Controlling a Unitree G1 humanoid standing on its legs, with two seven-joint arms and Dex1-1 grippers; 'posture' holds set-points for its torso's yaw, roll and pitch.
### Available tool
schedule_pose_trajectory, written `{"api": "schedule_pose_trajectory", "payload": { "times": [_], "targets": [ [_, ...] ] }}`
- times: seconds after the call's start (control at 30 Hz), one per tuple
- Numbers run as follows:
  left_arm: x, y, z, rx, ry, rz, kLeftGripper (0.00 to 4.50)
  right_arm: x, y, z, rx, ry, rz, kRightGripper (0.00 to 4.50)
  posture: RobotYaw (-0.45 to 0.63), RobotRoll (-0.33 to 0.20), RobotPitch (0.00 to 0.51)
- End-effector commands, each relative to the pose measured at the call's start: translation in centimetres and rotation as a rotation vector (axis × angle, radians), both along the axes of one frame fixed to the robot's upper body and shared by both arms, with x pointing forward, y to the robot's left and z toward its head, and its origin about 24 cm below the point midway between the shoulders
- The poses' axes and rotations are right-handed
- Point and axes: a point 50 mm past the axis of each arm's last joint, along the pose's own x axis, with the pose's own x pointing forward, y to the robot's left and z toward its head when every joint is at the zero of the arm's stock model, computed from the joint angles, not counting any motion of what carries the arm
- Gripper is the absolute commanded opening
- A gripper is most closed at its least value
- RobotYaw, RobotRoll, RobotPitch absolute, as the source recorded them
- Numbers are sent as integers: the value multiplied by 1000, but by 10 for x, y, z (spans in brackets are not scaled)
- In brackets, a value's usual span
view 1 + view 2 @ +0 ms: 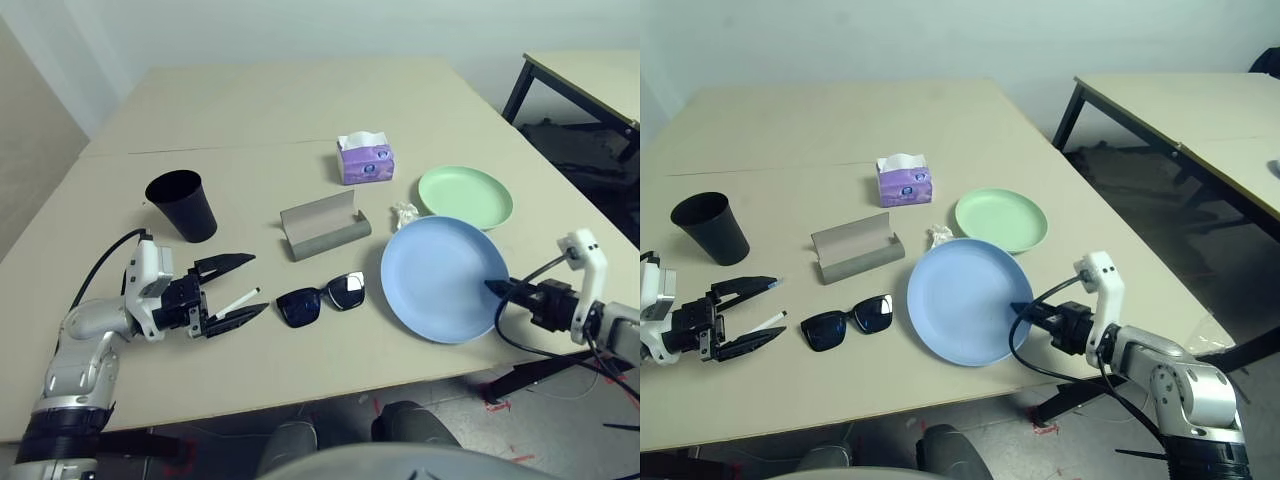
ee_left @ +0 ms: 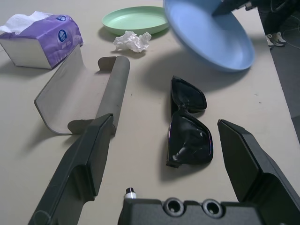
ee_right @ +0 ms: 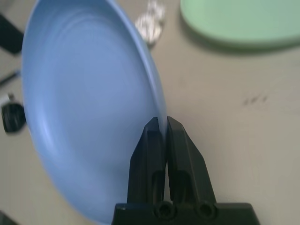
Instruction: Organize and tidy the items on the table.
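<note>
Pinching the right rim of the round blue plastic plate (image 1: 440,278), the right gripper (image 3: 165,125) has its two black fingers pressed together on it, tilting the plate off the beige table (image 1: 300,100), probably to stack it on the green plate (image 1: 465,195) just behind. The left gripper (image 1: 238,288) rests with fingers wide apart above a thin white marker pen (image 1: 237,302). The print on the purple tissue box (image 1: 365,161) is too small to read.

Even, bright overhead light, soft shadows; the right wrist view is blurred beyond the hand.
</note>
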Motion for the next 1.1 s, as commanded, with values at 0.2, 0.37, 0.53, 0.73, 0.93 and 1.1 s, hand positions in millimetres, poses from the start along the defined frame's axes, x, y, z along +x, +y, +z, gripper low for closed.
{"api": "schedule_pose_trajectory", "payload": {
  "times": [0.2,0.37,0.53,0.73,0.93,1.1],
  "targets": [
    [5,-4,-1,15,10,-37,4500,29,-1,41,134,-126,-215,43,-103,0,0],
    [5,-3,-1,15,8,-36,4500,55,-10,57,63,-160,-433,43,-90,0,0],
    [9,2,4,-70,3,76,4500,75,-7,64,-18,-163,-556,43,-71,0,0],
    [17,5,8,-96,21,201,4500,91,-3,67,-80,-152,-678,43,-53,0,0],
    [16,2,7,-71,18,204,4500,96,-5,62,-153,-131,-710,43,-44,0,0],
    [14,2,4,-58,20,195,4500,96,-8,62,-196,-131,-729,43,-46,0,0]
  ]
}}
